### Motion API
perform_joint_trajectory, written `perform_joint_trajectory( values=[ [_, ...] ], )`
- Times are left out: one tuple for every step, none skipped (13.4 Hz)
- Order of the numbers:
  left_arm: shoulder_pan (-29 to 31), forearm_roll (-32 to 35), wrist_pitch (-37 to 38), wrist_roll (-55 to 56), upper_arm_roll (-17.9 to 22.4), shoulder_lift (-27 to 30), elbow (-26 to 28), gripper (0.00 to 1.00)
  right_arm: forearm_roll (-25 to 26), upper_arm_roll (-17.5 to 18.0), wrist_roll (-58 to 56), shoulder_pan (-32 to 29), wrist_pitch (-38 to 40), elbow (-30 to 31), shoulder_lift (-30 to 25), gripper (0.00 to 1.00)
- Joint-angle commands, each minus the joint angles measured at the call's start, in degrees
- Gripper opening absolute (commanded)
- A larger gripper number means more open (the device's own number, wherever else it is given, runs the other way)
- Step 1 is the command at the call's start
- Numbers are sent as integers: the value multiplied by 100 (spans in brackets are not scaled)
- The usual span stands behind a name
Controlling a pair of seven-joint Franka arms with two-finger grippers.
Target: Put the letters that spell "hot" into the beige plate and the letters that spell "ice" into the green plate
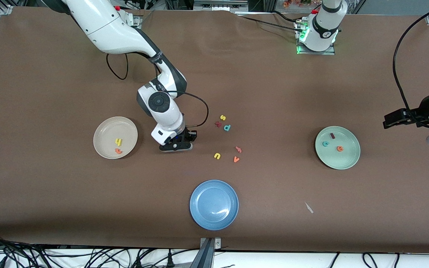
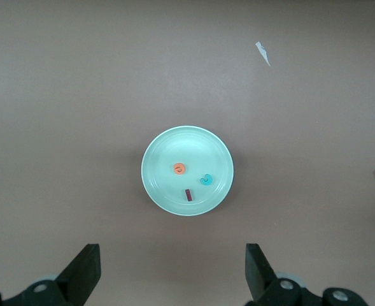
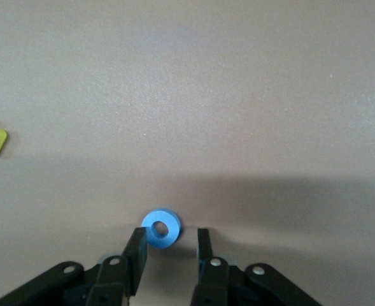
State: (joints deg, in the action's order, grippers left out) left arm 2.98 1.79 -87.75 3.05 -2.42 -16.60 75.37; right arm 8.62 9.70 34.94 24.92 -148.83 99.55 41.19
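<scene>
While the right gripper (image 1: 176, 146) sits low on the brown table (image 1: 274, 93), its body hides the blue o (image 3: 161, 228) from my front cam; only the right wrist cam shows it, lying flat just off the fingertips (image 3: 136, 245), touching one finger, not clamped. Fingers stand part open, nothing held. Left gripper (image 2: 171, 268) hangs wide apart over the table beside the green plate (image 1: 352, 156), w/ red i (image 1: 332, 136), teal c (image 1: 326, 143), orange e (image 1: 340, 148) inside. Beige plate (image 1: 104, 130) has yellow h (image 1: 118, 142) & orange t (image 1: 118, 150). Blue plate (image 1: 199, 208) is nearer the front cam.
</scene>
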Motion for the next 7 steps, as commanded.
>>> perform_joint_trajectory(
  values=[
    [1,111,-58,-94,22,16,84,100,17,14,21,-4,-76,-85,30,40],
    [-8,129,-58,-77,31,-1,84,100,9,14,30,13,-76,-129,30,40],
    [-17,129,-58,-68,31,-54,84,100,17,14,30,13,-76,-129,47,40],
    [-17,138,-58,-68,31,-54,84,100,17,14,22,22,-84,-138,108,39],
    [-8,129,-58,-59,31,-54,84,100,17,14,30,31,-145,-138,135,38],
    [-17,129,-58,-50,31,-54,84,100,17,14,30,74,-198,-147,187,38],
    [-43,129,-58,-41,31,-54,92,100,17,14,30,75,-199,-147,196,38]
  ],
)
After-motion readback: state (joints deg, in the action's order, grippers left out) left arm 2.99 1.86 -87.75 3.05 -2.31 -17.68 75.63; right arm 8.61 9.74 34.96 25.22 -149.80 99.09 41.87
